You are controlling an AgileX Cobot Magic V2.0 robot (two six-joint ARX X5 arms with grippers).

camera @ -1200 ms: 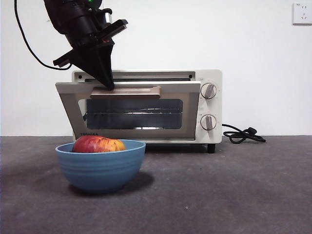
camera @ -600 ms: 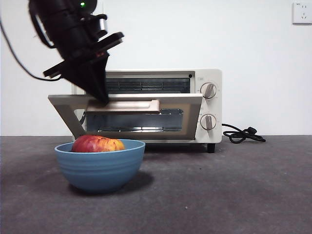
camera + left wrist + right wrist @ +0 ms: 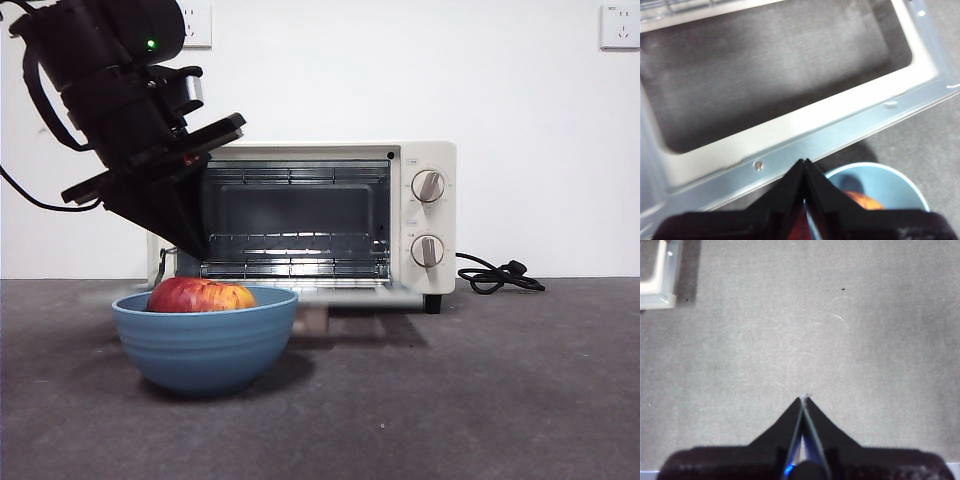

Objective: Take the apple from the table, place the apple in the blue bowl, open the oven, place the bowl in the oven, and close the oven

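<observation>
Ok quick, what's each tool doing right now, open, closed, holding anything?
Left tool: closed, holding nothing, above the open oven door.
Right tool: closed, empty, over the table.

Left arm [image 3: 120, 90]: bulky black housing, small green light, silver cylinder at side, flat black plate, black cable looping off. Left end effector [image 3: 804, 167]: two matte black wedge jaws, pressed together. Right end effector [image 3: 803, 401]: identical black wedges, blue glint at base.

wall socket [image 3: 620, 27]: top right, on white wall [image 3: 520, 90] | second socket [image 3: 196, 22]: top left, partly hidden
</observation>
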